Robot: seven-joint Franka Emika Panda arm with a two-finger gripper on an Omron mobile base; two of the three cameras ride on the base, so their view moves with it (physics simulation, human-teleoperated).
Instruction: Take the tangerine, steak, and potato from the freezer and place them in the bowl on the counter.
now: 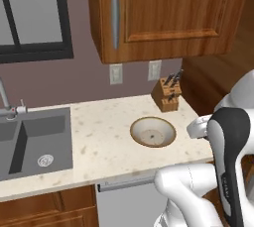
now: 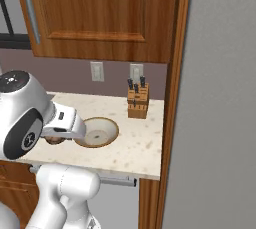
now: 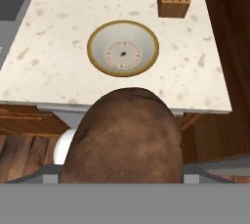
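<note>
A dark brown rough potato (image 3: 124, 137) fills the bottom of the hand view, with my gripper (image 3: 122, 171) shut on it. In the right base view the potato (image 2: 51, 140) peeks out under the hand, just left of the bowl (image 2: 97, 132). The tan bowl (image 3: 123, 48) sits on the beige counter (image 3: 58, 71) with nothing in it, a little ahead of the potato, which hangs over the counter's front edge. From the left base view, the bowl (image 1: 153, 132) lies near the counter's right end. The grey freezer (image 2: 220, 98) side stands at the right. The tangerine and steak are out of view.
A wooden knife block (image 1: 167, 94) stands behind the bowl against the wall. The grey sink (image 1: 34, 144) with its tap lies at the counter's left. A wooden wall cabinet (image 1: 163, 13) hangs above. A white dishwasher front (image 1: 124, 201) is below the counter edge.
</note>
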